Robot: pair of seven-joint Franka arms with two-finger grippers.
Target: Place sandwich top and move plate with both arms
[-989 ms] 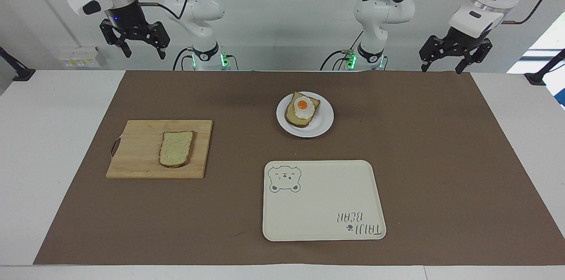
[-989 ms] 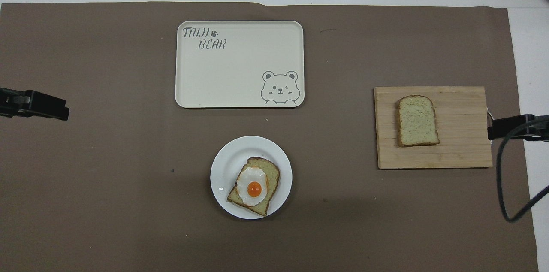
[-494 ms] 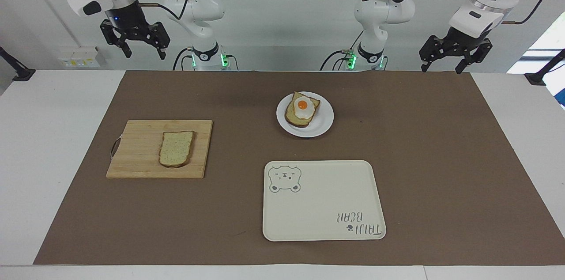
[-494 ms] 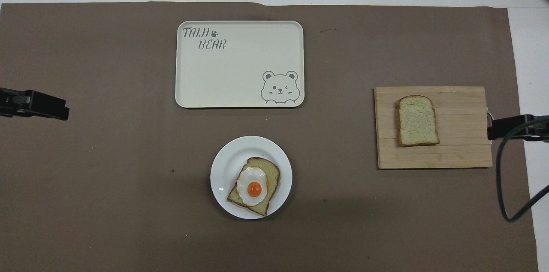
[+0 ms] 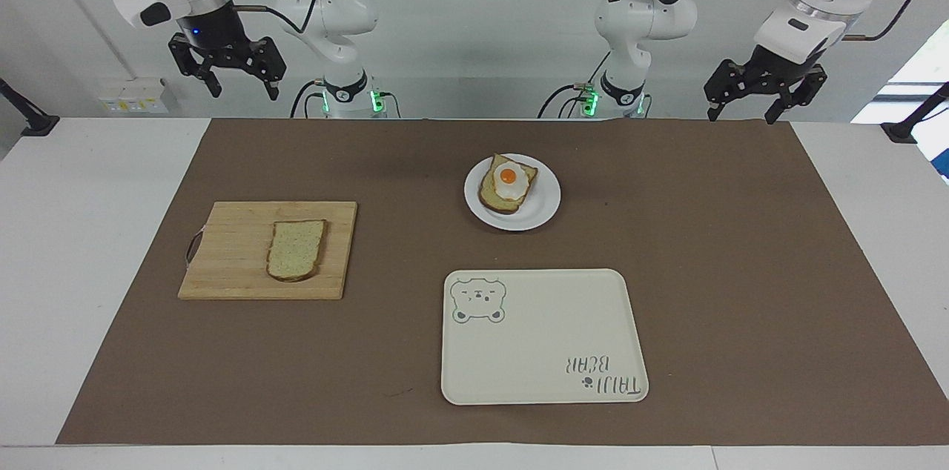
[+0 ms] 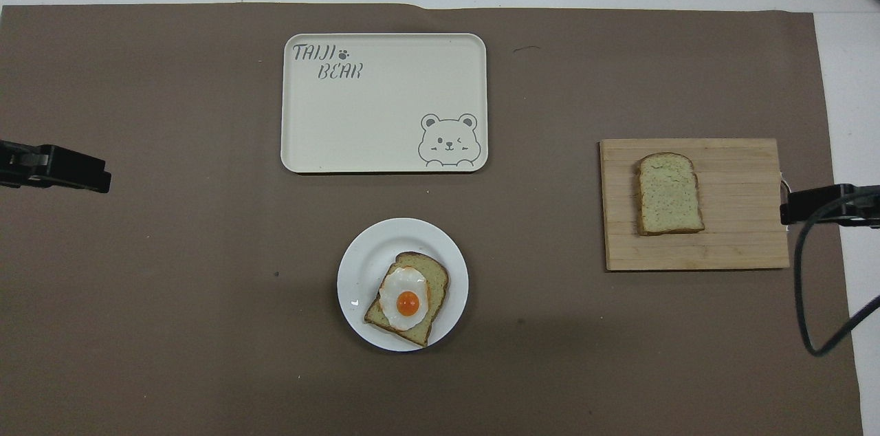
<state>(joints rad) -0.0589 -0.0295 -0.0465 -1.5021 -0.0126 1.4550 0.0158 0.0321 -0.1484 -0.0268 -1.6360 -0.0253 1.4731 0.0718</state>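
Note:
The sandwich top (image 5: 296,249), a plain bread slice, lies flat on a wooden cutting board (image 5: 230,255) toward the right arm's end of the table; it also shows in the overhead view (image 6: 669,194). The white plate (image 5: 545,209) sits mid-table near the robots and carries a bread slice with a fried egg (image 5: 508,183); the plate also shows in the overhead view (image 6: 357,260). My right gripper (image 5: 241,88) hangs open and empty high over the cutting board's handle end. My left gripper (image 5: 744,113) hangs open and empty over the opposite side of the table.
A cream rectangular tray with a bear drawing (image 5: 545,336) lies farther from the robots than the plate. A brown mat (image 5: 741,270) covers most of the table. The cutting board (image 6: 742,216) has a small handle loop on its outer side.
The right gripper has not moved. The bread, plate, tray and left gripper have not moved.

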